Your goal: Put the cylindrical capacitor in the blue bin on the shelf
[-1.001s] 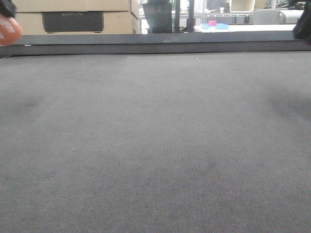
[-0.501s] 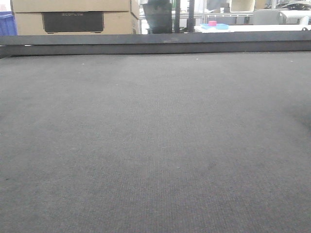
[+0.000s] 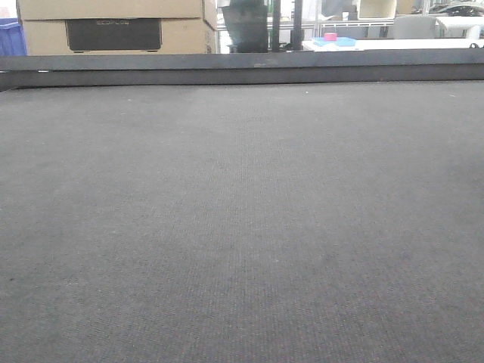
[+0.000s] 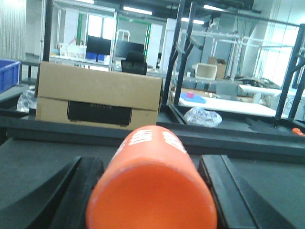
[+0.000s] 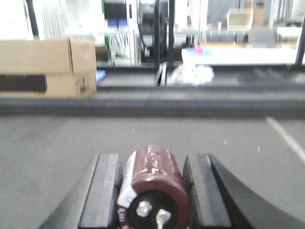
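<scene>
Right claw (image 5: 152, 183) pinches the cylindrical capacitor (image 5: 151, 167) between its fingers, brown sleeve and metal terminals facing the camera, over the grey counter (image 5: 57, 143). Left claw (image 4: 151, 191) is closed on an orange cylinder (image 4: 152, 205) with white lettering. The front view shows only dark woven counter up to its raised far-edge rail (image 3: 242, 68). Beyond the rail are a cardboard box (image 3: 113, 26), a blue crate (image 3: 9, 38) by the far left corner, and a white table (image 3: 393, 44).

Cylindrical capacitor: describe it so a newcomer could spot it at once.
In the right wrist view, above the grey table, look between the black fingers of the right gripper. The cylindrical capacitor sits there: a squat brown cylinder with two metal terminals facing the camera. The left gripper holds an orange cylinder instead.
</scene>
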Controlling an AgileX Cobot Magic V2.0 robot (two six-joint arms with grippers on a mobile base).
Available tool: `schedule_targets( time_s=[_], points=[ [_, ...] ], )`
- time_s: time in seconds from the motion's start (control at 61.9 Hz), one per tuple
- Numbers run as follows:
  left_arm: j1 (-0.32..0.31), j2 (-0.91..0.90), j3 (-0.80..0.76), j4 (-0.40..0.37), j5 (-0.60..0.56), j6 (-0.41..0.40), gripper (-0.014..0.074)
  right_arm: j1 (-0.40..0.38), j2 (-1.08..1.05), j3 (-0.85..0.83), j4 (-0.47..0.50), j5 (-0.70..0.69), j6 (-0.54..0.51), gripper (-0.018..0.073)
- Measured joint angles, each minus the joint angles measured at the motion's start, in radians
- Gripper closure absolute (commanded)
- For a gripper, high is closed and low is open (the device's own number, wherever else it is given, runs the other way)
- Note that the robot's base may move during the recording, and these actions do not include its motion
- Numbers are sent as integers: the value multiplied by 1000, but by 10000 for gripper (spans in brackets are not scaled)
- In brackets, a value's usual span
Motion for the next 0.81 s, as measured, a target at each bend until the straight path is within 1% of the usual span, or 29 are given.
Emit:
schedule_targets(
  time_s=[0.21, 0.388, 0.565, 0.807],
  points=[
    [0, -13, 1, 36, 0, 0, 707, 0, -101, 0, 0, -3, 0, 722],
    [0, -13, 1, 113, 4, 0, 707, 0, -131, 0, -2, -3, 0, 722],
    [0, -13, 1, 130, 6, 0, 707, 0, -131, 0, -2, -3, 0, 722],
    [0, -13, 1, 130, 6, 0, 707, 0, -131, 0, -2, -3, 0, 722]
  ],
)
